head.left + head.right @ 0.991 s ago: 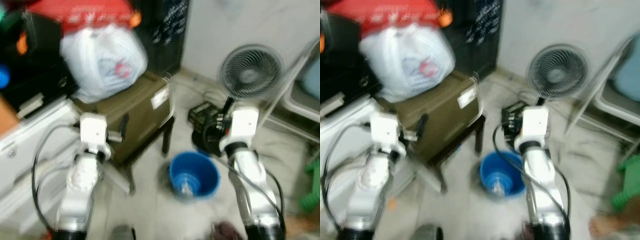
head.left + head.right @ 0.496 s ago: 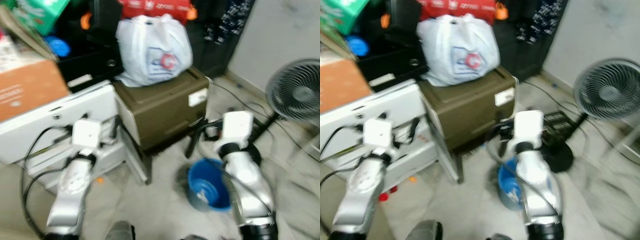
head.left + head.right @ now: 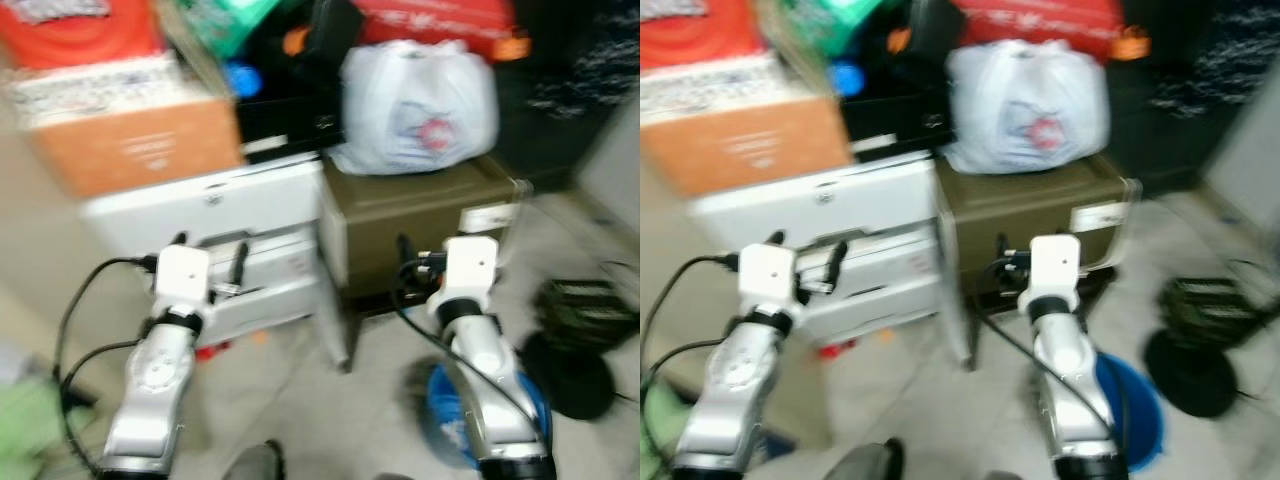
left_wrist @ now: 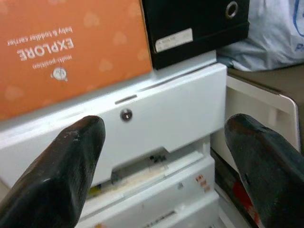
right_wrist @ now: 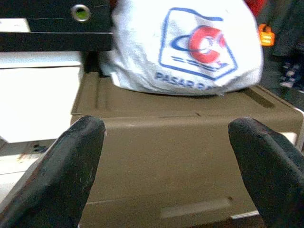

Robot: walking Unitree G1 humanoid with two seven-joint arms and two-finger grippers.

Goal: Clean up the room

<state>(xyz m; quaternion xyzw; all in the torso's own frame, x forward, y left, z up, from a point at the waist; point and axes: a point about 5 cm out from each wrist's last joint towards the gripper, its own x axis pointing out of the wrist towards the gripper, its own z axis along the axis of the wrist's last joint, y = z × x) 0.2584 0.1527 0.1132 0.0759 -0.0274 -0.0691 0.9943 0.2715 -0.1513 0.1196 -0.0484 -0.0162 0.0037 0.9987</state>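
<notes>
While both arms are raised in front, left gripper is spread wide, empty, facing the white drawer unit; an orange box sits on top of it. Right gripper is likewise agape, empty, facing the olive crate carrying a white plastic bag. Blue bucket on floor by the right arm. Head views blurred.

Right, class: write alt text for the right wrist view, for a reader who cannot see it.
The right tool, fingers spread wide and empty, faces an olive-brown storage box. On the box's lid sits a white plastic bag with a red and blue logo. Beside them stand a white cabinet and a black box.
</notes>
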